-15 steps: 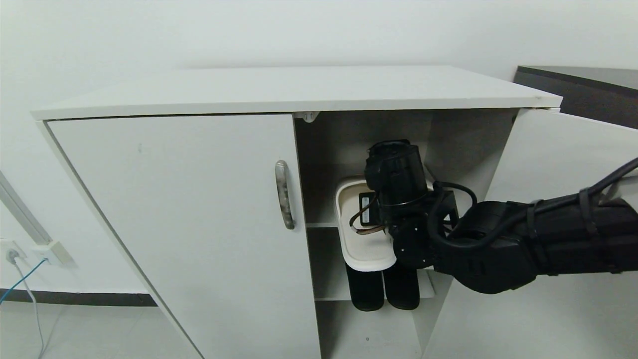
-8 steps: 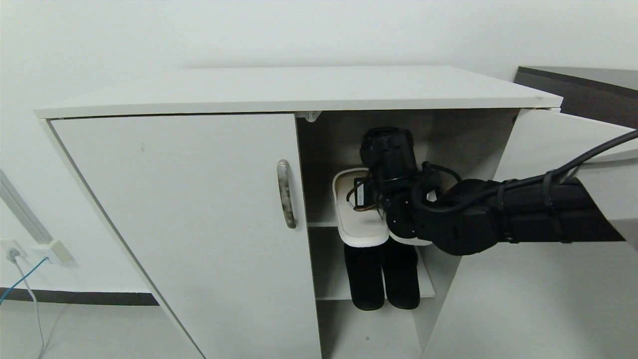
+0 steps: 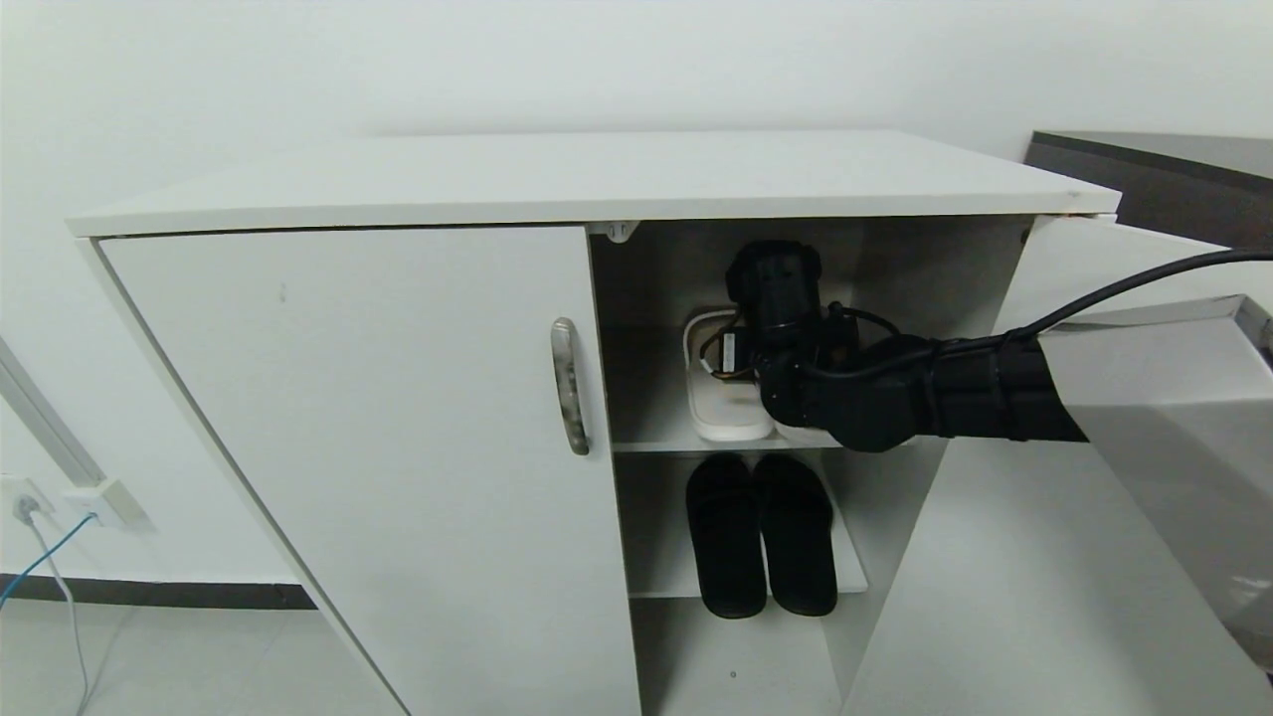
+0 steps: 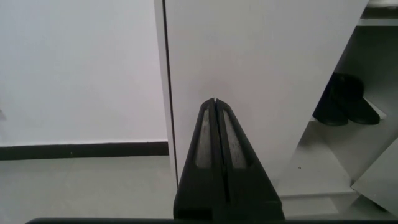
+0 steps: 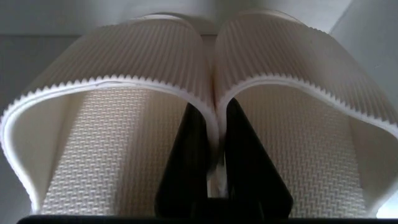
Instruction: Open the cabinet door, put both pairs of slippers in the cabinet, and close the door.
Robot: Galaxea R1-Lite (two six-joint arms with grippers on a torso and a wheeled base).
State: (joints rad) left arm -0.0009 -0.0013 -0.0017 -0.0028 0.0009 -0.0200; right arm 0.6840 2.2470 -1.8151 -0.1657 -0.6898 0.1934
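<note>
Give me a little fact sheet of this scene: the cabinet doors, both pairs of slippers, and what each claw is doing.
Cabinet doors: left door closed, right door swung open
Black slippers: side by side on the lower shelf
White slippers: at the upper shelf, held together as a pair
Right gripper: shut on the pair's touching inner edges
Left gripper: shut, empty, outside facing the closed door

Left tool (image 4: 215,111), right tool (image 5: 213,127): both closed
</note>
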